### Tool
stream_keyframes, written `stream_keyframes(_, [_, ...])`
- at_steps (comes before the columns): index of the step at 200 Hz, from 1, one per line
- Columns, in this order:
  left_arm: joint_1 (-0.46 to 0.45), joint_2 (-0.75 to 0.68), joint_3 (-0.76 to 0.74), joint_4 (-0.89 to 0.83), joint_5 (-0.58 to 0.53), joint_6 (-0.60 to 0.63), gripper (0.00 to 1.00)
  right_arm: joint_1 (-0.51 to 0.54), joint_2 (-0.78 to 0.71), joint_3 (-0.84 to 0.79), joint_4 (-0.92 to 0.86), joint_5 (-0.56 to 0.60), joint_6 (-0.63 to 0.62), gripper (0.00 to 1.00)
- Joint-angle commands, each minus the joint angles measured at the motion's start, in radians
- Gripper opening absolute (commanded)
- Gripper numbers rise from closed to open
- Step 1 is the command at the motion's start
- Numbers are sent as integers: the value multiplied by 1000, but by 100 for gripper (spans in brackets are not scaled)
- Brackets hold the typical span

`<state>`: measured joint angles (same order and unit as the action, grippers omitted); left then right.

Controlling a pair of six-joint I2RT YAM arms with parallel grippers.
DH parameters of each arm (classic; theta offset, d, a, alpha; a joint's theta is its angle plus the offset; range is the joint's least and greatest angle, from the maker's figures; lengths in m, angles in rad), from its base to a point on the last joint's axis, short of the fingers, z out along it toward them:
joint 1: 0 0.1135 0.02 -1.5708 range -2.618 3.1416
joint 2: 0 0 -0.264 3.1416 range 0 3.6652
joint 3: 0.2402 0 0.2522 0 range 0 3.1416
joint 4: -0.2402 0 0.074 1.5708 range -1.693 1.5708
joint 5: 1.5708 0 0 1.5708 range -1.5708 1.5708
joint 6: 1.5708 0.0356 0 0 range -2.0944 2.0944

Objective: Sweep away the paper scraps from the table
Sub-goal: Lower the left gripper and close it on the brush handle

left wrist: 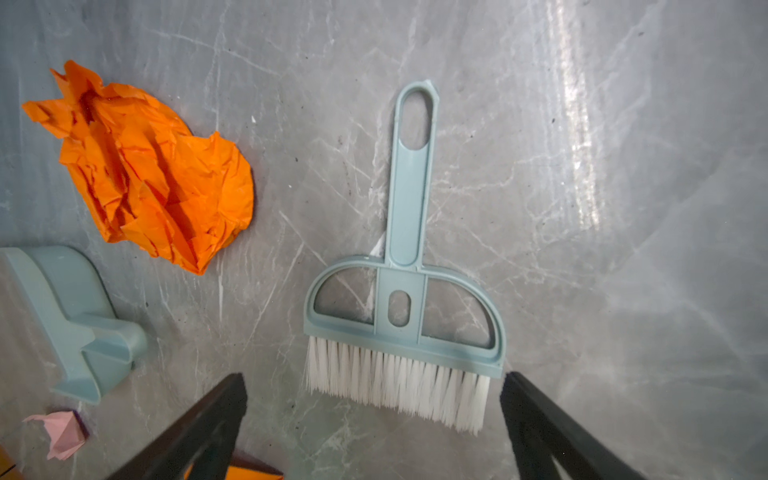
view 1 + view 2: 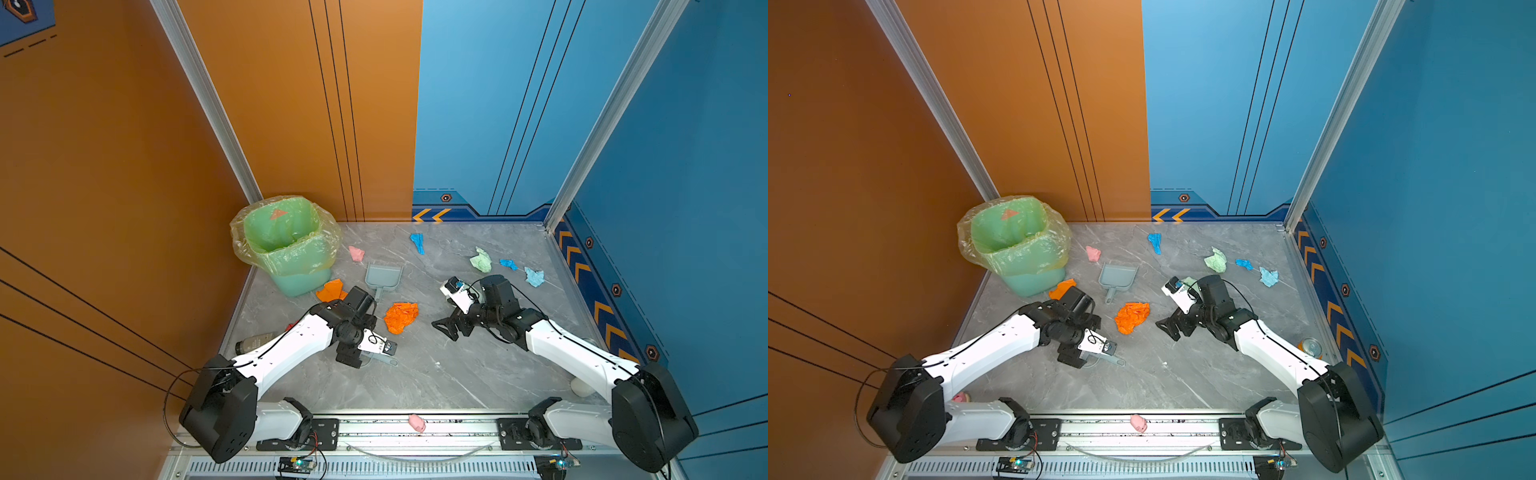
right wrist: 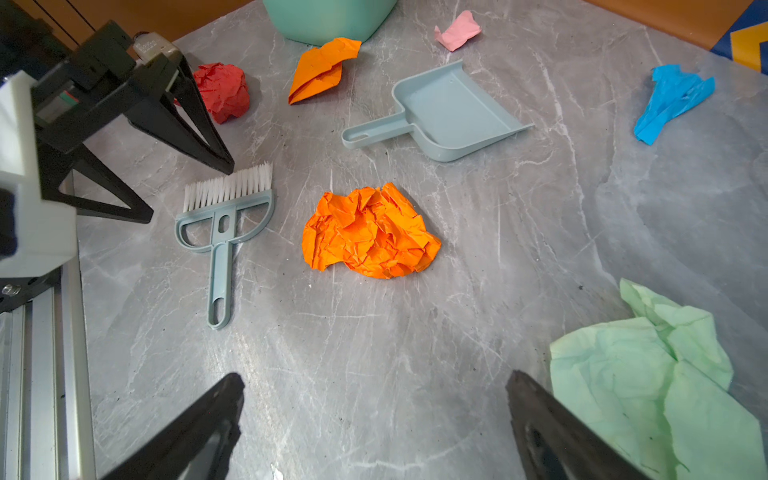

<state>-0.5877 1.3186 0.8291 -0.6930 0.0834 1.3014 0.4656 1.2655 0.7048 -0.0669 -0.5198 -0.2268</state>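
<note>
Logging both top views: the table [image 2: 457, 374] is walled along its far, left and right edges; a slotted rail [image 2: 457, 430] closes the near edge, with a pink toy [image 2: 417, 422] on it. Lined green bin [image 2: 286, 249] fills the far left corner. Small orange scrap [image 2: 330, 289] just beside the bin's base, pink scrap [image 2: 356, 253] near the bin, dustpan [image 2: 383, 277] close by, mouth toward the far edge. Large orange scrap [image 2: 401, 317] sits mid-table. Blue scrap [image 2: 417, 242] near the far edge; pale green scrap [image 2: 481, 261], small blue scrap [image 2: 508, 264] and light blue scrap [image 2: 534, 277] in a loose row toward the right edge. Bottle [image 2: 253, 343] lies along the left edge, can [image 2: 1310, 347] at the right edge. Right gripper [image 2: 445, 330] spread wide, empty, above bare marble just right of the large orange scrap. Bare marble runs from mid-table to the near edge.

Left wrist: left gripper [image 1: 372, 377] released, holding nothing, one finger each side of the bristles of the brush [image 1: 405, 291]; contact cannot be told. Brush lies flat, handle pointing away from the fingers, bare marble round the handle. Large orange scrap and dustpan handle lie apart from it on one side.

Right wrist: red scrap [image 3: 222, 91] lies beyond the left gripper, toward the left edge. Another pale green scrap [image 3: 648, 382] just beside one right finger. Marble is bare between the right fingers and the large orange scrap
</note>
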Motion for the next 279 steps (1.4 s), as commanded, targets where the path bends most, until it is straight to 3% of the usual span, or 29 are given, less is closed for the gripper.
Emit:
stream_keyframes(1, [-15, 16, 33, -31, 25, -13, 96, -2, -22, -11, 18, 8, 23, 100])
stream_keyframes(194, [-49, 39, -1, -31, 13, -10, 87, -2, -43, -39, 32, 31, 29, 100])
stream_keyframes(200, [-50, 43, 0, -31, 14, -11, 83, -2, -42, -41, 34, 29, 31, 100])
stream_keyframes(279, [-57, 89, 12, -28, 20, -11, 76, -4, -28, -39, 38, 29, 33, 100])
